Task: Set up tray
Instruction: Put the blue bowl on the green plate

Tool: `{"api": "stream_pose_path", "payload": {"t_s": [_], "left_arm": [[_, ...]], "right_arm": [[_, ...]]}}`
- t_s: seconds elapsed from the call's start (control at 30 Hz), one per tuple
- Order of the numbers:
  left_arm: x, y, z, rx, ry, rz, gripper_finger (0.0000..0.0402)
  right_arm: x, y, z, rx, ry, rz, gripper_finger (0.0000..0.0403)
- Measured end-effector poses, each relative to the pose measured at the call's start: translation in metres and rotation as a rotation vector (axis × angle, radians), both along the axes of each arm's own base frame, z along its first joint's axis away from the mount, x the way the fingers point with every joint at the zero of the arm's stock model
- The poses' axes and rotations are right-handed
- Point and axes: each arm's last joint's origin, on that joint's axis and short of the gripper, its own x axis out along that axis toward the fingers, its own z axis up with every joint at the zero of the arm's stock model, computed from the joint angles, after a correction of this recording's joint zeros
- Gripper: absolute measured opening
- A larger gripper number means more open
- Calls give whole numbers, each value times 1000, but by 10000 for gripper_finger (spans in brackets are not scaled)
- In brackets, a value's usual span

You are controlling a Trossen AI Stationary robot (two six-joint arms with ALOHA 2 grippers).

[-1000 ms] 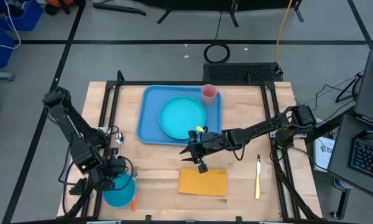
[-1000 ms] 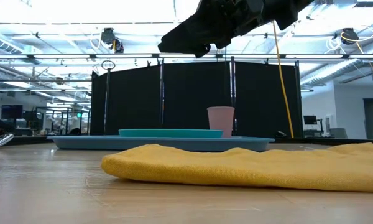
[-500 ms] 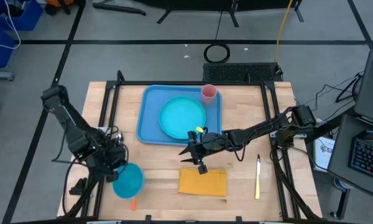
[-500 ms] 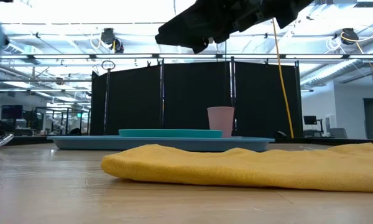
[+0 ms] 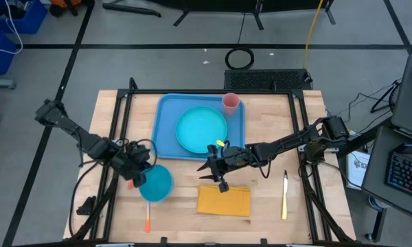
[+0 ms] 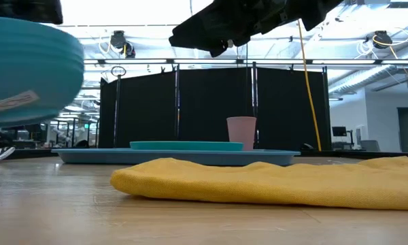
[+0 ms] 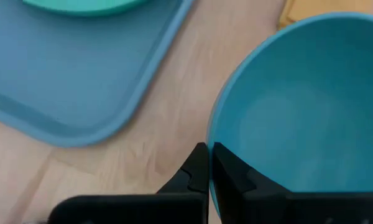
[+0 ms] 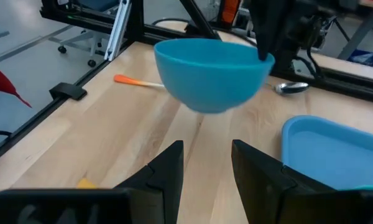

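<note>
The light-blue tray (image 5: 166, 140) lies at the table's far middle, carrying a round teal plate (image 5: 201, 129) and a pink cup (image 5: 231, 103) in its far right corner. My left gripper (image 5: 141, 177) is shut on a blue bowl (image 5: 156, 184) held in the air near the tray's near left corner. That bowl also fills the left wrist view (image 7: 298, 106) and shows in the right wrist view (image 8: 212, 74). My right gripper (image 8: 208, 162) hangs open above the table, between the tray and the orange-yellow napkin (image 5: 224, 200). My left gripper holds the bowl by its rim (image 7: 212, 134), on the side toward the table's left. One finger is inside the bowl and one outside, coming from above and pointing down. The bowl (image 6: 27, 68) is lifted clear of the table, open side up.
An orange utensil (image 5: 147, 223) lies near the table's near left edge. A spoon (image 8: 291, 88) lies left of the tray. A yellow-handled utensil (image 5: 285, 195) lies at the right. Bare wood shows between the tray and the napkin. A black frame edges the table.
My left gripper has carried the bowl up from the table's near left corner and toward the right and far side, nearer the tray. The orange utensil that was by the bowl has stayed on the table. My right gripper has kept still.
</note>
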Motion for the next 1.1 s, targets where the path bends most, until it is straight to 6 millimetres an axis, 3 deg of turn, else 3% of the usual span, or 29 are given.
{"api": "stream_pose_path", "payload": {"t_s": [0.43, 0.7, 1.1], "left_arm": [[26, 47, 4, -34, -40, 59, 5], [40, 74, 12, -101, -165, 56, 5], [53, 116, 14, -95, -214, 117, 5]], "right_arm": [[-9, 22, 23, -48, -135, 87, 128], [-21, 34, 41, -53, -192, 131, 128], [-24, 41, 42, -73, -205, 156, 128]]}}
